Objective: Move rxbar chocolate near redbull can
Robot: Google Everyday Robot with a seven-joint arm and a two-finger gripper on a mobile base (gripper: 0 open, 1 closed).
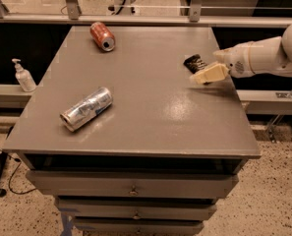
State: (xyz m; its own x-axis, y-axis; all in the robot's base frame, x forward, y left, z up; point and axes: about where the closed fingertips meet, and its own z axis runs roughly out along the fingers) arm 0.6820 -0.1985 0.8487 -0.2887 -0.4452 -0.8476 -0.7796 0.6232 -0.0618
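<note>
- Nearest the camera, drawers (131, 188) with small handles are stacked under a grey table (165, 122).
- On the front left of the table top, the redbull can (87, 108) is laid on its side. It is silver with blue patches and set slantwise, its nearer end toward the left edge.
- Further back, by the right edge, the gripper (203, 76) is held low over the table top. It is carried on a white arm (263, 58) that reaches in from the right. Its cream end is pointed left and slightly down. Whether it is open or closed, and whether anything is gripped, cannot be told.
- Just behind the gripper's tip, the rxbar (194, 63) is seen as a small black wrapper with pale lettering. Whether it is touched by the gripper cannot be told. It is well apart from the redbull can, across the table.
- At the back left of the table, a red soda can (102, 36) is laid on its side, its top turned toward the camera.
- Left of the table, a white pump bottle (23, 76) is stood upright on a lower ledge.
- Farthest back, a metal rail (135, 18) is run along behind the table.
</note>
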